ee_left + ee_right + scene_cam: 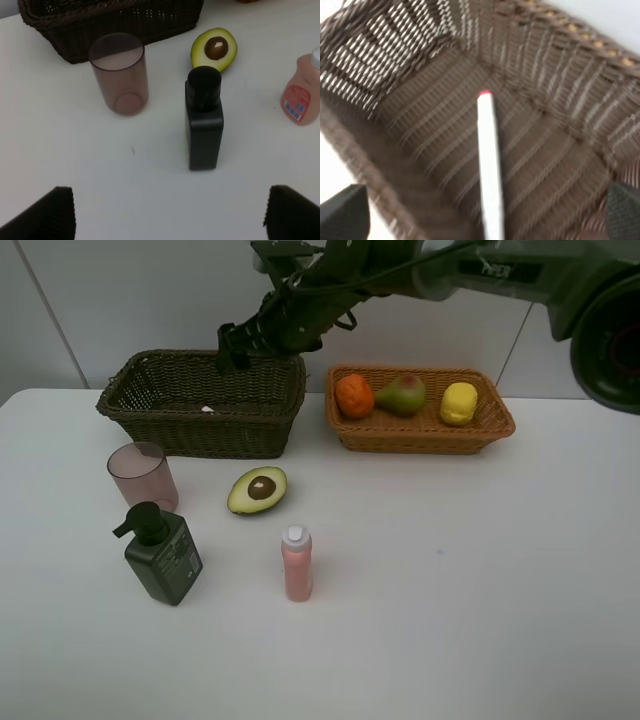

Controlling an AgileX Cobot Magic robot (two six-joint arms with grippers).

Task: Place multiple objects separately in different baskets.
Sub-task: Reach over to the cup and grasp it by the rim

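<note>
1. White marker with a red tip [489, 165]: smeared by blur in the right wrist view, its far end cut off by the picture's edge. From the high camera it is only a pale speck, too small to tell.
2. Deep dark green-brown wicker basket [410, 130]: weave blurred and walls cropped on every side in the right wrist view.
3. Small pink bottle [301, 95]: cropped by the left wrist picture's edge, label print unreadable.
4. Avocado half with pit [215, 47]: one end hidden behind the head of the dark green pump bottle [203, 130].
5. Right gripper [236, 340]: dark against the basket rim, jaws indistinct from above. Its fingertips [342, 212] show only as cropped corners.
6. Left gripper [167, 215]: only cropped fingertips [45, 215] show.
</note>
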